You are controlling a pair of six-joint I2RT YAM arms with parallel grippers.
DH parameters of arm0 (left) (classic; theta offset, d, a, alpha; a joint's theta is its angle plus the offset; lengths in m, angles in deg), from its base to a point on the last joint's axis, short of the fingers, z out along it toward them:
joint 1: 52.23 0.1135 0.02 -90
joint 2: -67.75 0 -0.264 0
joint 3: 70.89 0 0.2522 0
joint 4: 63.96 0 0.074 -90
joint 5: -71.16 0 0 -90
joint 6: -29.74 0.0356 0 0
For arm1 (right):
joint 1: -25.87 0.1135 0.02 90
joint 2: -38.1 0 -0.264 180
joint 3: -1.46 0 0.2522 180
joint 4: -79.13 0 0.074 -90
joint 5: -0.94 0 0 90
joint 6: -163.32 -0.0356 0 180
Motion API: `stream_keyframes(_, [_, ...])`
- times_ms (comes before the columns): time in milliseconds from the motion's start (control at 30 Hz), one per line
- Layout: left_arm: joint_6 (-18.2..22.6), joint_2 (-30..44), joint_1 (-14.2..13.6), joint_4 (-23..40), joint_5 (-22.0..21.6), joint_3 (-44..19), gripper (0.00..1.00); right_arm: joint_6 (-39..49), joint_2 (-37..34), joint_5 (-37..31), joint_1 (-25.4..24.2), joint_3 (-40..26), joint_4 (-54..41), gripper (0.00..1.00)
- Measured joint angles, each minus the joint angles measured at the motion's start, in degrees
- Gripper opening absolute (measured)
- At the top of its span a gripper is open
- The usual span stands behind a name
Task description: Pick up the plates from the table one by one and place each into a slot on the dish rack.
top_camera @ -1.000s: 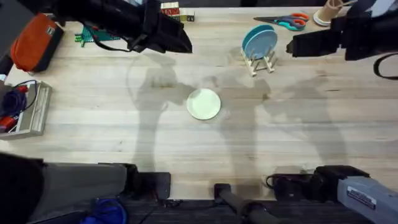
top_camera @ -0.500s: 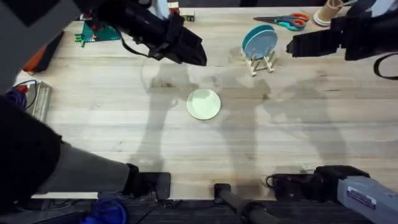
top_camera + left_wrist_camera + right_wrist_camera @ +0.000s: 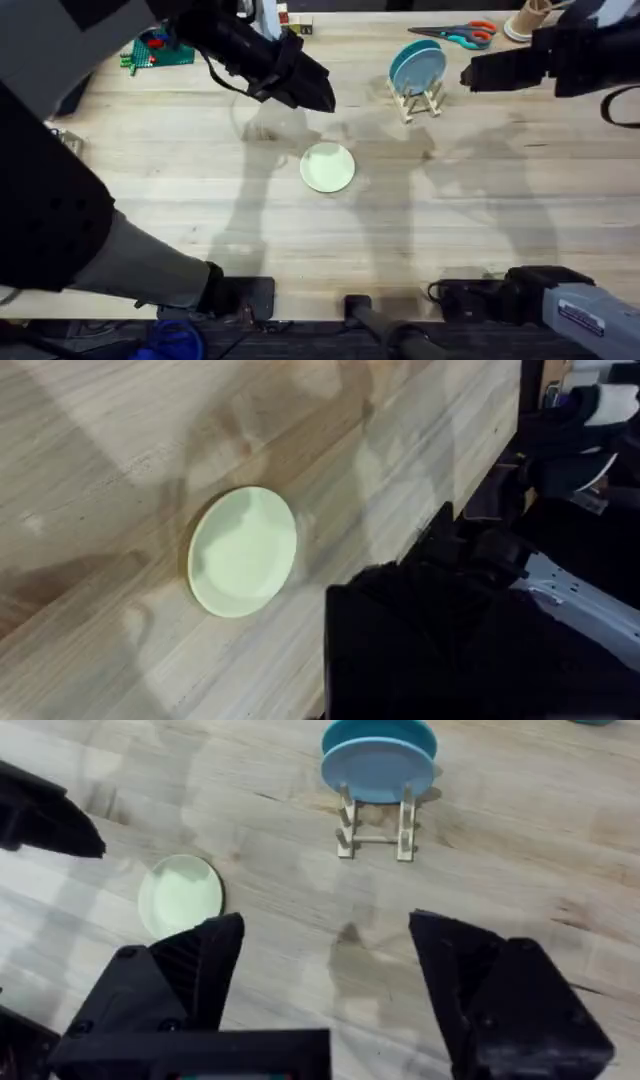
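Cream plate (image 3: 327,167) lies flat on the bare table (image 3: 480,230), near its middle, touched by nothing. The left wrist view gives its face as smooth and unmarked (image 3: 243,551); the right wrist view shows it just beyond that arm's own finger (image 3: 180,896).

Rack (image 3: 417,98) stands toward the far side of the table, well apart from the cream plate. Two blue plates (image 3: 416,66) stand on edge in it, one behind the other; from overhead they nearly merge. The right wrist view separates them (image 3: 378,767) and shows the pegs (image 3: 376,828) and the base under them.

Left gripper (image 3: 318,92) hangs over the table beyond the cream plate, off toward the left, its arm reaching in from the lower left and passing large and dark under the camera. Its shadow falls on the boards beneath. From overhead the tip is one dark mass, and its wrist view shows a dark bulk at the lower edge, so whether its fingers are spread or pressed together cannot be told.

Right gripper (image 3: 470,74) is held just to the right of the rack, touching nothing. Overhead leaves its fingers unclear; its wrist view shows them (image 3: 210,960) spread wide with bare table between.

Scissors (image 3: 455,35) lie at the far edge, behind the rack.
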Motion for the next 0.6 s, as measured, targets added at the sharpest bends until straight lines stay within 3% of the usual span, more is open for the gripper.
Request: stream_keyframes(600, [1.29,-0.02,-1.03,-2.38,-0.01,2.58,0.043,0.00,-0.01,0.00,0.00,0.00,0.00,0.995])
